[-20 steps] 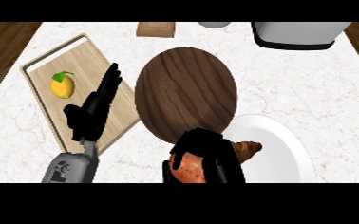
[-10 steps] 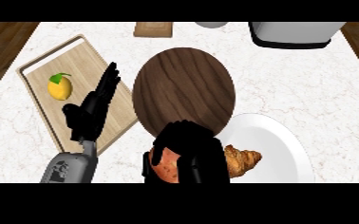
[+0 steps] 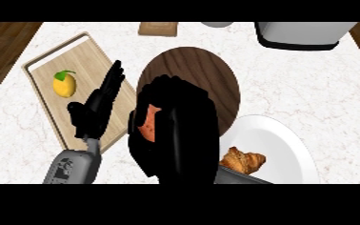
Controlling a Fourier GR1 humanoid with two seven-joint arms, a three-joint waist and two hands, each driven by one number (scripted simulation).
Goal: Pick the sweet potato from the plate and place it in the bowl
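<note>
My right hand is curled round the orange sweet potato, holding it up over the near left rim of the dark wooden bowl. Only a strip of the potato shows between the fingers. The white plate lies at the lower right, off to the right of that hand, with a croissant on it. My left hand rests open over the cutting board, fingers straight and pointing away from me.
A pale wooden cutting board with a yellow lemon on it lies at the left. A grey appliance stands at the back right, and a small wooden block at the back edge.
My right hand has carried the sweet potato off the plate, up and to the left, to the bowl's near rim. The croissant is now uncovered. The left hand has not moved.
</note>
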